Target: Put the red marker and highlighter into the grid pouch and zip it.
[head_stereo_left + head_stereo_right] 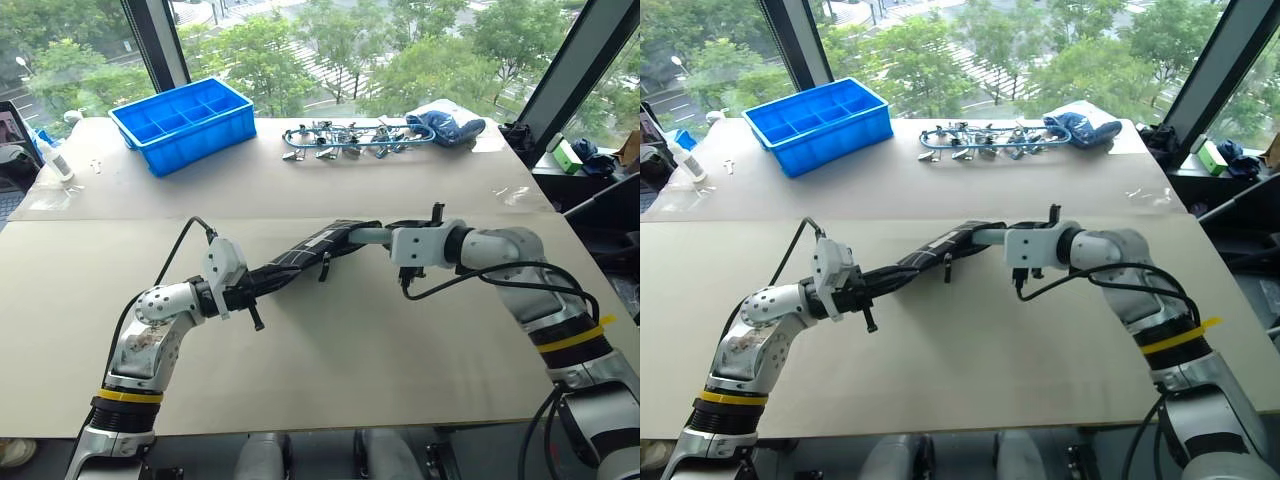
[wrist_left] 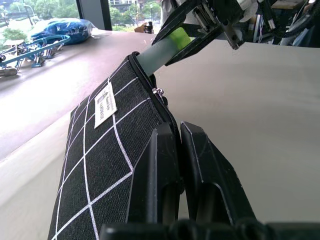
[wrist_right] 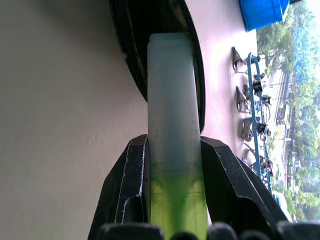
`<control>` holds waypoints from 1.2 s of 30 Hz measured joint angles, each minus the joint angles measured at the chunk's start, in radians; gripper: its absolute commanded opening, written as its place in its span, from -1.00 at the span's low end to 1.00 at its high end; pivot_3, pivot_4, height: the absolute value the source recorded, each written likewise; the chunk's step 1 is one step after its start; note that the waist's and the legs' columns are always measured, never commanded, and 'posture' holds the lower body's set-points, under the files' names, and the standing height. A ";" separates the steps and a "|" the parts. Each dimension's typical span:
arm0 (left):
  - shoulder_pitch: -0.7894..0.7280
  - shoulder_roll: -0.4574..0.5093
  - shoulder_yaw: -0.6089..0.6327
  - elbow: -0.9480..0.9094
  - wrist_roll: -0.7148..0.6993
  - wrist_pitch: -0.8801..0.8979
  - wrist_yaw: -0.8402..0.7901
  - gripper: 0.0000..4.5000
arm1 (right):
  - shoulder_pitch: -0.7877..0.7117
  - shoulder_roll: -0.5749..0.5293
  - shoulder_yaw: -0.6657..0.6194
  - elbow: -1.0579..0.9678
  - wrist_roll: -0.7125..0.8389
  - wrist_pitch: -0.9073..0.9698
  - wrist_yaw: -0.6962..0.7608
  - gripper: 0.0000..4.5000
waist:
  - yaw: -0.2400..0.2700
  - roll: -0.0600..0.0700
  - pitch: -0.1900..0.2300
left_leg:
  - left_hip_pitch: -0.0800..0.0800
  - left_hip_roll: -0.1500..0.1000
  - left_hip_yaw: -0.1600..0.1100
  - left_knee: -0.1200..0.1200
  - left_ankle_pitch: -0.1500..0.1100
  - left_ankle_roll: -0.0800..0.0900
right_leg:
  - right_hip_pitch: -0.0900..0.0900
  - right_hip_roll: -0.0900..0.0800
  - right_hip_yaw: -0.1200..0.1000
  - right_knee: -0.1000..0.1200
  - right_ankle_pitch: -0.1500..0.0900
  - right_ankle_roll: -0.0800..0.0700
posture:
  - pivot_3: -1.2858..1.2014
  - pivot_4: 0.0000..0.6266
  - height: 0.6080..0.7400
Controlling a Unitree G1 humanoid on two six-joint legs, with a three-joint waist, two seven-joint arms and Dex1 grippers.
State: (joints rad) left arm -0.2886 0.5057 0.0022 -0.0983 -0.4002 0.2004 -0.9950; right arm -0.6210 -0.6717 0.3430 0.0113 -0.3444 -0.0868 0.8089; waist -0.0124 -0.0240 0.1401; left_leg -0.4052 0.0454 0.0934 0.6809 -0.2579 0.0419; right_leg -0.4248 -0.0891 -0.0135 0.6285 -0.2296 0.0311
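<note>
the grid pouch (image 2: 107, 165) is lifted off the table (image 1: 330, 370), hanging between my two arms, its near end pinched flat in the left gripper (image 2: 180, 150), whose fingers are pressed together on the fabric edge by the zip. the highlighter (image 3: 175, 145) is clamped across its green end by the right gripper (image 3: 172, 172), pale tip pointed straight at the pouch's dark open mouth, right at the lip or just inside; i cannot tell how deep. i see no red marker on the table, so i judge it may already be inside, though i can't confirm that.

what worries me from here: the mouth is an open oval, wider than the highlighter, but the pouch is held at one end only. if i push with the highlighter slightly off line, the tip catches the rim or the zip teeth and the soft fabric just folds away. a hard shove could drag the pouch out of the left pinch. letting go too early, with only the tip in, means the highlighter tips back out onto the table. the pouch also slopes, so anything inside could slide toward the opening.
</note>
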 measured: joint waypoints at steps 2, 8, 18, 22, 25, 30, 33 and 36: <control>-0.008 0.000 0.000 0.000 0.000 0.000 -0.001 -1.00 | 0.019 0.031 0.038 -0.030 -0.012 0.000 0.004 -0.54 | 0.001 0.000 0.000 | 0.000 0.000 0.000 0.000 0.000 0.000 | 0.000 0.000 0.000 0.000 0.000 0.000 | 0.03 -0.52 1.00; -0.008 0.000 0.000 0.002 0.000 0.000 -0.005 -1.00 | -0.021 0.077 0.104 0.003 -0.145 -0.083 -0.061 -0.54 | 0.002 0.000 0.000 | 0.000 -0.001 0.001 0.001 0.000 0.000 | 0.000 -0.001 0.000 0.000 0.000 0.000 | 0.03 -0.52 1.00; -0.008 0.000 0.004 -0.001 -0.012 -0.001 -0.009 -1.00 | 0.020 0.179 0.081 0.054 -0.040 -0.123 -0.056 -0.54 | 0.001 0.000 0.000 | 0.000 0.000 0.001 0.001 0.000 -0.001 | 0.001 -0.001 0.000 0.001 0.000 0.000 | 0.03 -0.52 1.00; -0.008 -0.001 0.004 -0.003 -0.018 -0.002 -0.004 -1.00 | 0.020 0.176 0.062 0.054 0.014 -0.118 -0.019 0.11 | 0.001 0.000 0.000 | 0.000 0.000 0.001 0.001 0.000 -0.001 | 0.001 0.000 0.000 0.001 0.000 0.000 | 0.03 -0.52 1.00; -0.008 -0.003 0.004 -0.003 -0.018 -0.002 0.000 -1.00 | 0.020 0.178 0.040 0.058 0.037 -0.091 -0.010 0.58 | 0.002 0.000 0.000 | 0.000 0.000 0.001 0.001 0.000 -0.001 | 0.001 -0.001 0.000 0.001 0.000 0.000 | 0.03 -0.52 1.00; -0.009 -0.005 0.001 0.000 -0.018 -0.002 0.000 -1.00 | -0.015 0.143 -0.013 0.059 0.056 -0.044 -0.005 0.72 | 0.002 0.000 0.000 | 0.000 -0.001 0.001 0.001 0.000 -0.001 | 0.001 -0.001 -0.001 0.001 0.000 0.000 | 0.03 -0.52 1.00; -0.010 -0.007 0.000 0.002 -0.018 -0.002 0.000 -1.00 | -0.032 0.114 -0.051 0.060 0.081 -0.043 -0.003 0.72 | 0.001 0.000 0.000 | 0.000 0.000 0.001 0.001 0.000 0.000 | 0.001 -0.001 0.000 0.001 0.000 0.000 | 0.03 -0.52 1.00; -0.011 -0.007 0.000 0.003 -0.018 -0.002 -0.001 -1.00 | -0.031 0.079 -0.077 0.054 0.118 -0.043 0.027 0.72 | 0.002 0.000 0.000 | 0.000 -0.001 0.001 0.001 0.000 0.000 | 0.001 -0.001 0.000 0.001 0.000 0.000 | 0.03 -0.52 1.00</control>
State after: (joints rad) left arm -0.2997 0.4989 0.0022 -0.0951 -0.4182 0.1983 -0.9961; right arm -0.6520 -0.5924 0.2661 0.0657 -0.2263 -0.1302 0.8356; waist -0.0107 -0.0240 0.1401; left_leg -0.4051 0.0448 0.0944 0.6821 -0.2576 0.0414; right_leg -0.4242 -0.0898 -0.0138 0.6291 -0.2295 0.0311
